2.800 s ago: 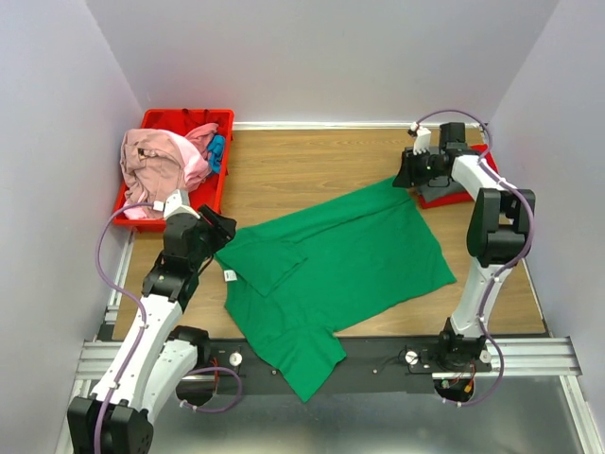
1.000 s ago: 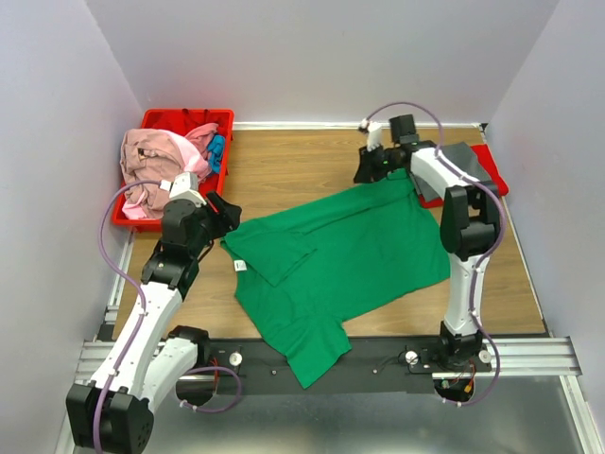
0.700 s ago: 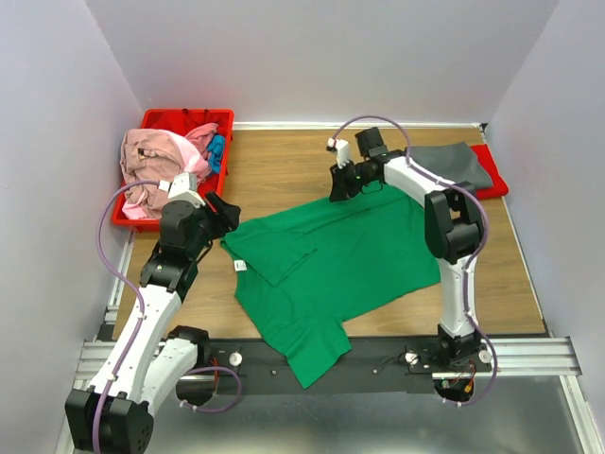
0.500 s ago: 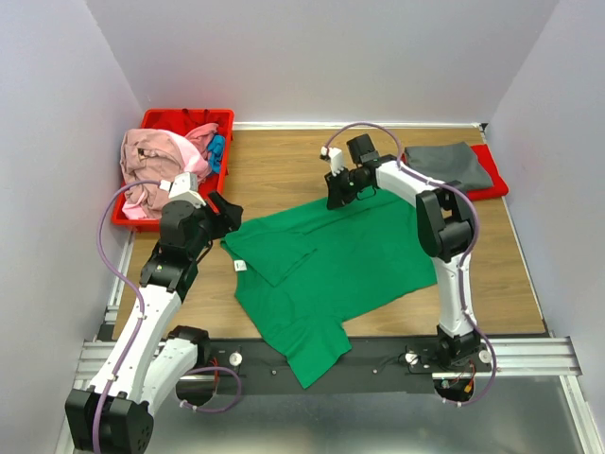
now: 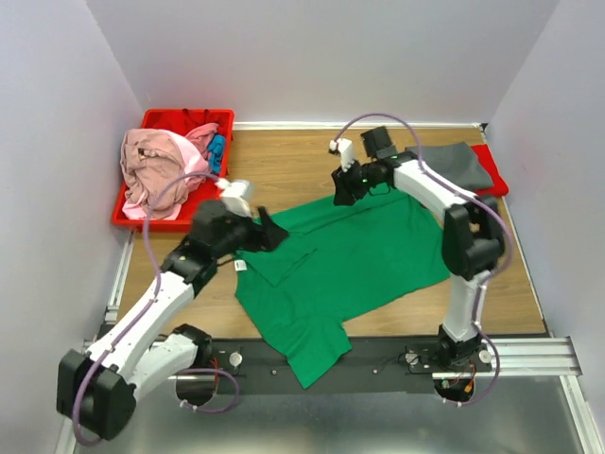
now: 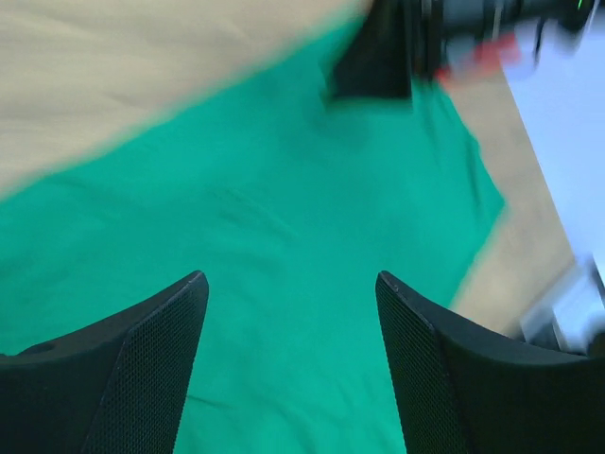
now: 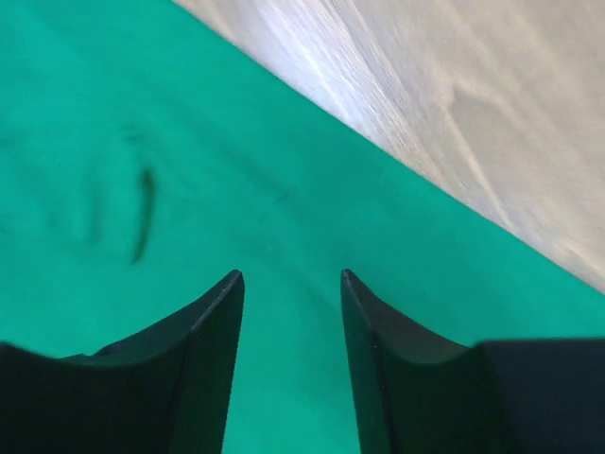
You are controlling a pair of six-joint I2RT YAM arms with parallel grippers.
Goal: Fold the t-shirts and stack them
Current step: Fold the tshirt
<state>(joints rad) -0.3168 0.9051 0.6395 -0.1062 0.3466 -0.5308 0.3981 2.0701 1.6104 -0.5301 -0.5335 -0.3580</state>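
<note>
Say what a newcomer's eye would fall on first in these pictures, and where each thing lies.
The bright green t-shirt grabs the eye first, spread across the middle of the wooden table. The left gripper and right gripper both hang open over it, one over its left part, the other at its far edge. Next comes the red bin at the far left corner, heaped with a pink shirt.

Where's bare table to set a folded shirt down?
Bare wood: the far strip between the red bin and the right claw, behind the green t-shirt. Crowded: the middle, and the far right corner under the grey t-shirt.
</note>
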